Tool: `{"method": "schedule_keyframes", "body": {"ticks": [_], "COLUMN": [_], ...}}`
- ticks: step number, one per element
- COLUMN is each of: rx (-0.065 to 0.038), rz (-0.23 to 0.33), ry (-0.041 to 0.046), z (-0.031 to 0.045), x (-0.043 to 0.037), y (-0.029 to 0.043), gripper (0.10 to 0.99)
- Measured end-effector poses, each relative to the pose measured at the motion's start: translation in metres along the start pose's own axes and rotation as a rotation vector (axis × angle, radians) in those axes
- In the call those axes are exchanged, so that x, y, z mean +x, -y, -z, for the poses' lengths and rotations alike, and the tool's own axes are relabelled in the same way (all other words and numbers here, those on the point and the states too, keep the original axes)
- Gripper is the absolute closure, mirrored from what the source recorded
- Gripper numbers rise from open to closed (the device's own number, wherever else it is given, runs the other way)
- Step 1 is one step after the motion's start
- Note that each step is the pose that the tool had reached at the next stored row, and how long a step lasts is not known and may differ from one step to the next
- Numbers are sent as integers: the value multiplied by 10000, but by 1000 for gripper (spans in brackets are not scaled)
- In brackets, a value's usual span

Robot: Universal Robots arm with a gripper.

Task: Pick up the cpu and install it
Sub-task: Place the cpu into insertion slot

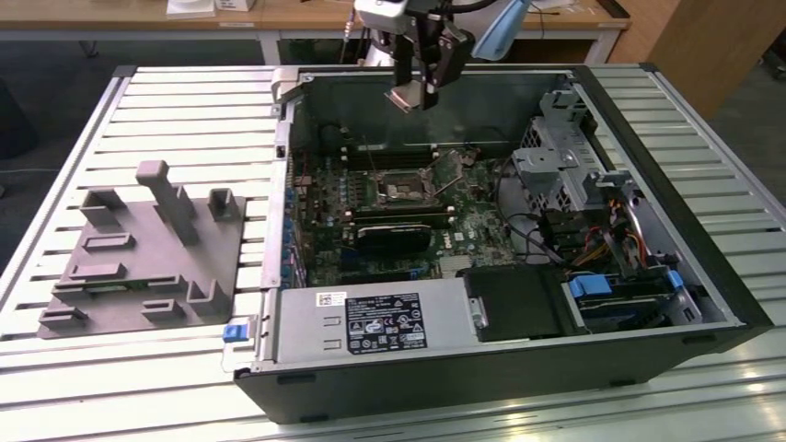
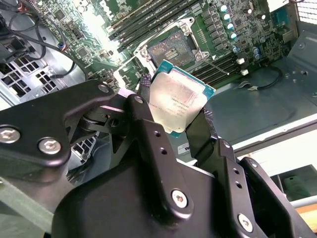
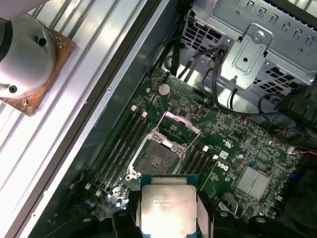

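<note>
Grip first: my hand (image 1: 419, 90) is clamped on the cpu (image 1: 408, 98) by two opposite edges. In both wrist views its silver top shows between my black fingers (image 2: 146, 106). I hold it in the air over the far end of the open computer case (image 1: 491, 387), which lies on the slatted bench (image 1: 184, 101).

The relation that matters is cpu to socket (image 1: 403, 191). The socket sits on the motherboard (image 1: 479, 241) with its metal frame swung open. In the exterior view it is below my hand and somewhat nearer, hardly off to either side. In the first wrist view the cpu (image 3: 167, 208) hangs just short of the socket (image 3: 157, 159), with their edges clearly turned from parallel. The chip is tilted, not flat to the board, so I judge it neither level nor over the opening yet.

The grey fixture block (image 1: 135, 249) stands well apart, towards the exterior view's left.
</note>
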State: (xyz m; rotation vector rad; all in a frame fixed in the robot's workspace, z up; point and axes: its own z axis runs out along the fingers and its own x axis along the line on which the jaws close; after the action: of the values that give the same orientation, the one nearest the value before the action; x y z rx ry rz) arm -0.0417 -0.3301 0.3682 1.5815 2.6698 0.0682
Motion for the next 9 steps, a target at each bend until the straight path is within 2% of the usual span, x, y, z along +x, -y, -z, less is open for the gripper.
{"method": "schedule_keyframes", "body": {"ticks": [9], "rx": [3], "rz": [-235], "ry": [13], "z": [-3], "x": [0], "y": [0], "gripper": [549]}}
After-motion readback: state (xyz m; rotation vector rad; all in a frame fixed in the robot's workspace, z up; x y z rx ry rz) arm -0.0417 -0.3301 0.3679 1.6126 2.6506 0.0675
